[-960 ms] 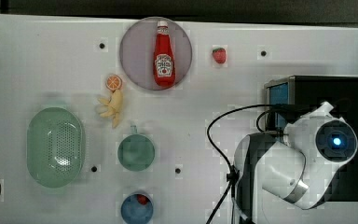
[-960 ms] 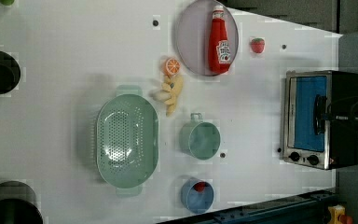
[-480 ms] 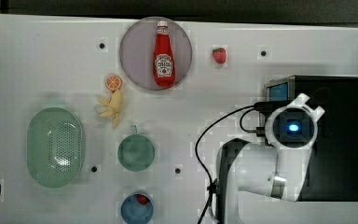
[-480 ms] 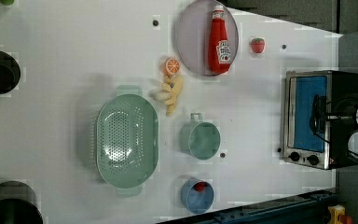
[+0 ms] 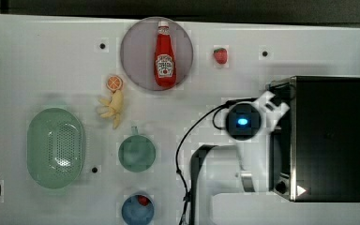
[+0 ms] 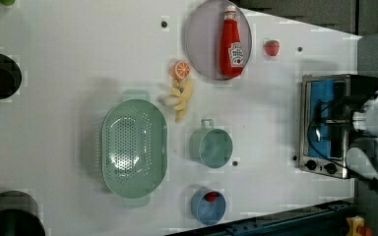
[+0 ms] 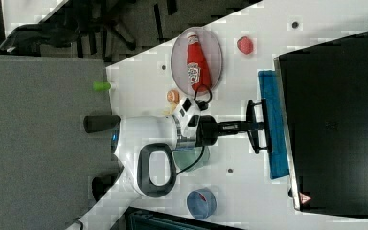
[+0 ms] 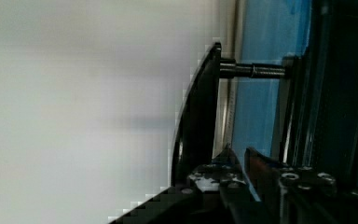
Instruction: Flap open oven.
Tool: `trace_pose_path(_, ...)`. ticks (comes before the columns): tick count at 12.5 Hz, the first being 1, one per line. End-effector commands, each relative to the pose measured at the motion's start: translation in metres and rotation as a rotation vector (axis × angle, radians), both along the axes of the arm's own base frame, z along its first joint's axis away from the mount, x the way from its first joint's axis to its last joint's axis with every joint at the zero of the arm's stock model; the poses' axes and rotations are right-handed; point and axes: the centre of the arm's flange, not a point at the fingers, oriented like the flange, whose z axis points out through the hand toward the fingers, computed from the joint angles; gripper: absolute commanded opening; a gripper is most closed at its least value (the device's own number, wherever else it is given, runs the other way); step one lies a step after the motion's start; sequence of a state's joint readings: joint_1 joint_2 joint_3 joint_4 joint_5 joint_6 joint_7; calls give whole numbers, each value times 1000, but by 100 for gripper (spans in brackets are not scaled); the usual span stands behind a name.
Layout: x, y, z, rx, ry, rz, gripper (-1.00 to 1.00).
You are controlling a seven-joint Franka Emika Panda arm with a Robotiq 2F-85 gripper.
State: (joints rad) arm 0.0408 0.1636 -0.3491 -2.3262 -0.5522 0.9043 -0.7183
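1. Plainly, the tool (image 7: 258,125) is clamped on the door handle (image 7: 265,125) of the oven (image 7: 333,124), which sits at the counter's (image 5: 51,65) far end in the top view's right.
2. Pulling step underway (door looks part-way open); next, swing the handle outward and downward.

Pretty clearly a robotics lab posing as a kitchen: a white desk (image 5: 37,56) dotted with bolt holes is carrying toy food (plastic strawberry (image 5: 220,55), ketchup bottle (image 5: 164,54)), a robot arm (image 7: 148,143) is sitting on it, and cameras are watching from several angles, with grey flooring alongside.
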Motion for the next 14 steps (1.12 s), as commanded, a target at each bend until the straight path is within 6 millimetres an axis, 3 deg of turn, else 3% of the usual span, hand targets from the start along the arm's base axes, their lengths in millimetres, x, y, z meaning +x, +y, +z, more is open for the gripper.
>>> trace_pose_path(1, 5, 54, -36, -44, -12, -81, -65)
trace_pose_path(10, 0, 135, -143, -243, 12, -51, -65)
trace_pose_path(12, 7, 140, -153, -254, 7, -57, -65)
trace_pose_path(14, 18, 143, -146, -238, -39, -70, -65)
